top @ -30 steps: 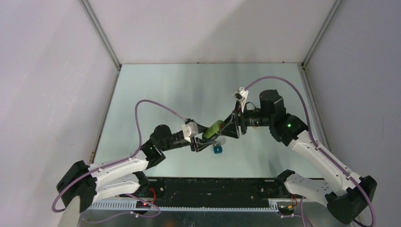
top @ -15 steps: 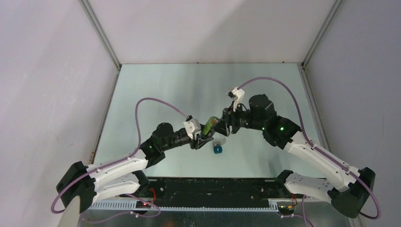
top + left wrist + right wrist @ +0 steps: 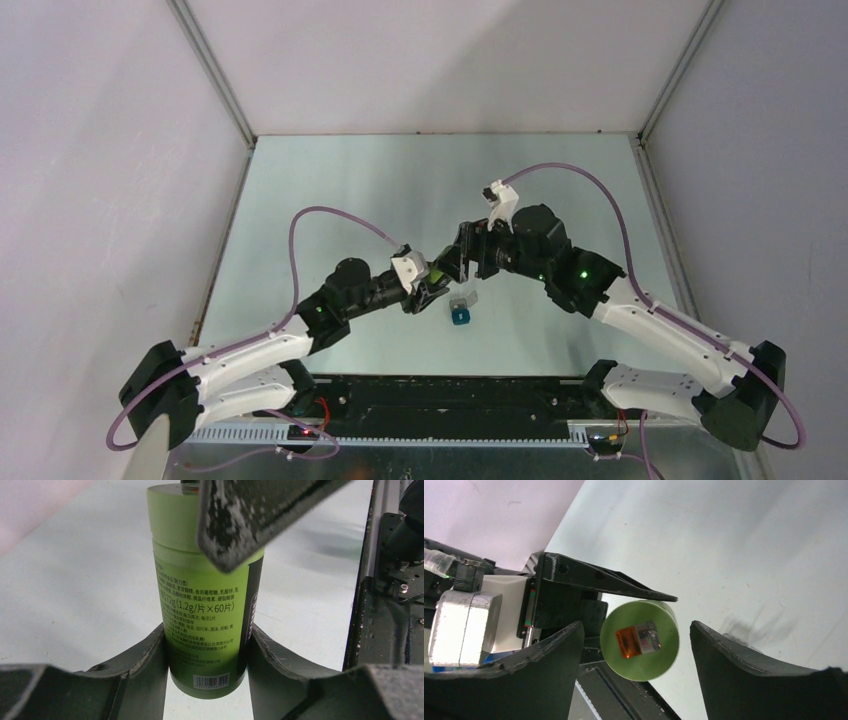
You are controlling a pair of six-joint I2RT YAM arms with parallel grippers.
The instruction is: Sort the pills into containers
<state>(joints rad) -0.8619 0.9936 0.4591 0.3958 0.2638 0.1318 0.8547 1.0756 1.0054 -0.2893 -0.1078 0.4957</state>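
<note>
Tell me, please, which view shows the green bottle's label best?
The left wrist view: the green bottle fills it side-on, its label legible. The right wrist view shows only its lid end-on; the top view, a sliver of it.

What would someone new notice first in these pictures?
The lime-green bottle, clamped in the left gripper at the middle of the table. The right gripper stands open around its cap, which bears a small orange-and-silver patch. A small teal object lies nearby.
</note>
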